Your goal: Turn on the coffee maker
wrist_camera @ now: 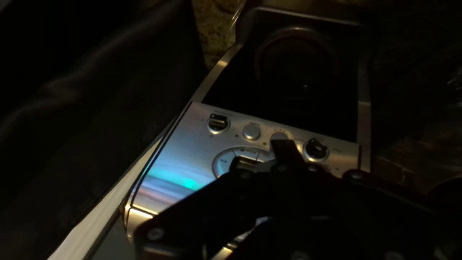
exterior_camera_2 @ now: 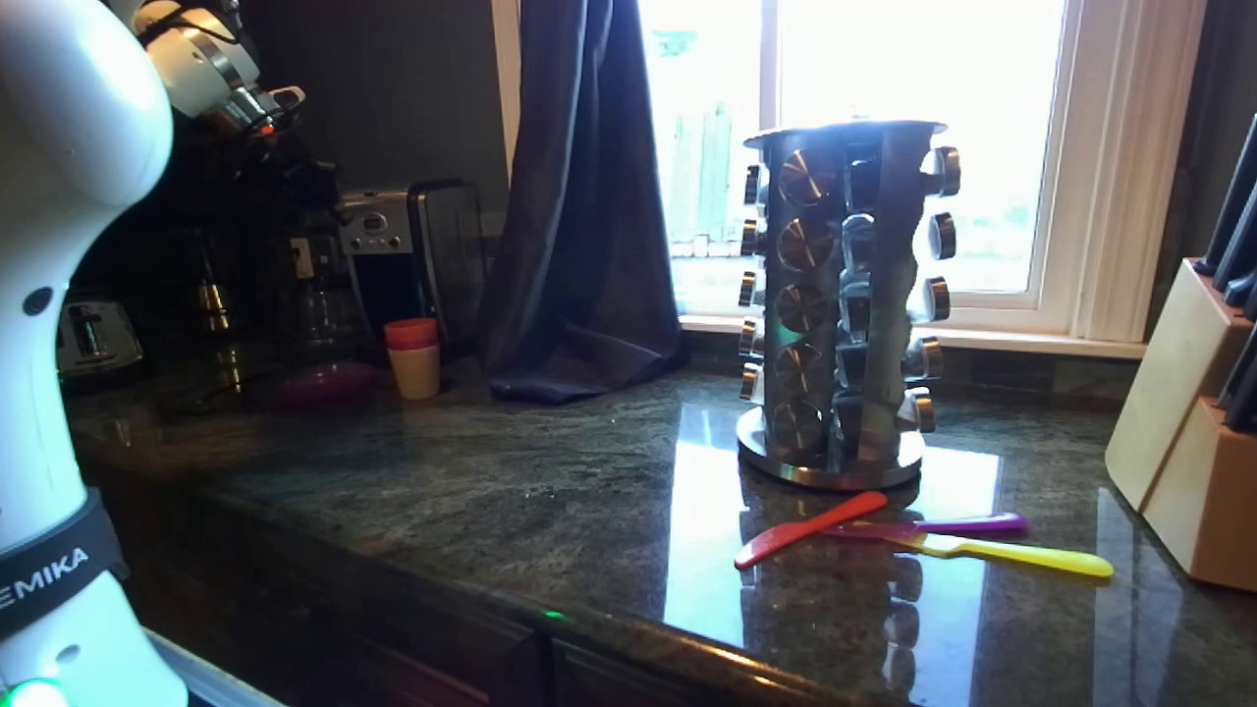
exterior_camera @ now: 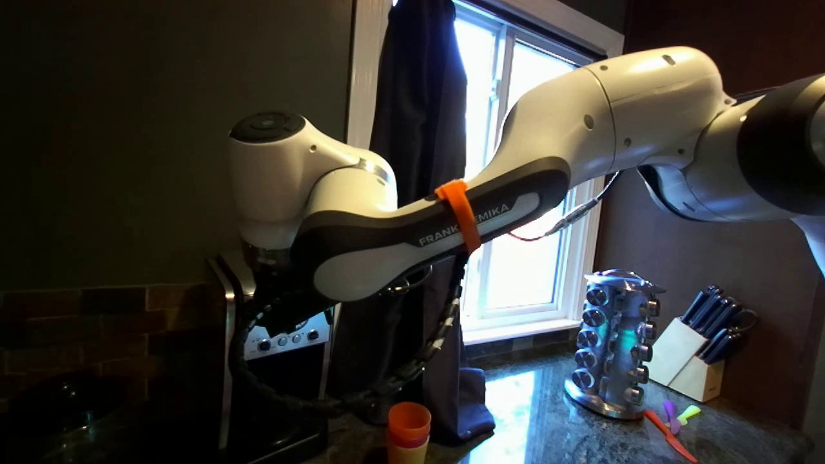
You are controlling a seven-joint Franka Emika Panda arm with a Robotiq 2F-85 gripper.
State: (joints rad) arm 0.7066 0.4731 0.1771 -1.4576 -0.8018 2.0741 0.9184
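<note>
A dark stone counter [exterior_camera_2: 540,462] runs beneath a bright window [exterior_camera_2: 864,59]; much of the room is dim. The coffee maker [exterior_camera_2: 403,265], a boxy black appliance with a brushed-silver upper panel, stands on the left in both exterior views, just left of a long dark curtain [exterior_camera_2: 589,196]. In an exterior view, a white robot arm [exterior_camera: 548,116] reaches over from the right and partly hides it.

The wrist view looks down on the silver panel, which has two dark knobs [wrist_camera: 218,123], two round buttons [wrist_camera: 251,132] between them, and a partly covered oval control area [wrist_camera: 224,161]. The gripper [wrist_camera: 265,164] is over this panel with its fingers together; whether they touch the panel cannot be told.

Near the coffee maker, a stack of cups [exterior_camera_2: 413,365], orange at the top, stands upright. On the right are a round spice rack [exterior_camera_2: 831,279] and a wooden knife block [exterior_camera_2: 1169,412]. A red knife [exterior_camera_2: 810,530], a purple knife [exterior_camera_2: 974,524] and a yellow knife [exterior_camera_2: 1026,557] lie near the rack's base.
</note>
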